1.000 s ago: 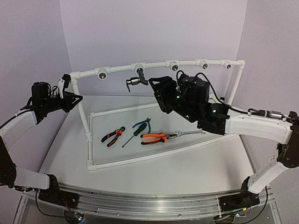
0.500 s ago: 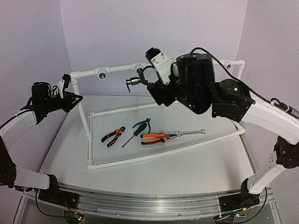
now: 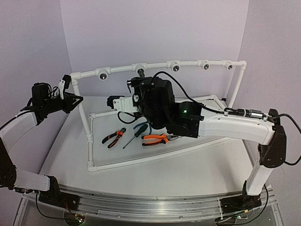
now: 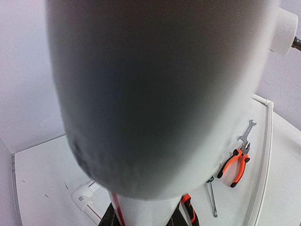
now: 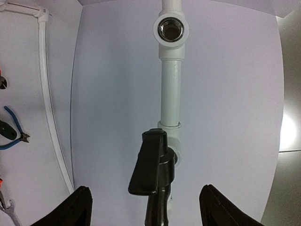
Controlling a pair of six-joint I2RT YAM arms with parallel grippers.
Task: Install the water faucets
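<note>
The water faucet [image 5: 153, 169], a small black tap with a short lever, hangs from a white tee [image 5: 173, 141] on the pipe frame's top rail [image 3: 155, 66]. In the top view the water faucet [image 3: 131, 84] shows just left of my right wrist. My right gripper [image 5: 146, 211] is open, one finger [image 5: 73, 207] on each side of the tap, touching nothing. My left gripper [image 4: 143, 219] is shut on the frame's left upright post [image 3: 83, 106], whose blurred white pipe [image 4: 160, 94] fills that wrist view.
Empty tee sockets [image 3: 102, 74] [image 3: 175, 67] [image 5: 170, 29] sit along the rail. Inside the frame's base lie orange-handled pliers [image 3: 113, 137], a second pair [image 3: 155, 138] and a blue-handled tool [image 3: 137, 131]. A wrench [image 4: 247, 132] lies beyond them. My right arm [image 3: 225, 125] stretches over the tools.
My right arm swung from the right to the middle and turned its wrist, so its fingers now flank the tap; its jaws stand wider. The left arm has not moved.
</note>
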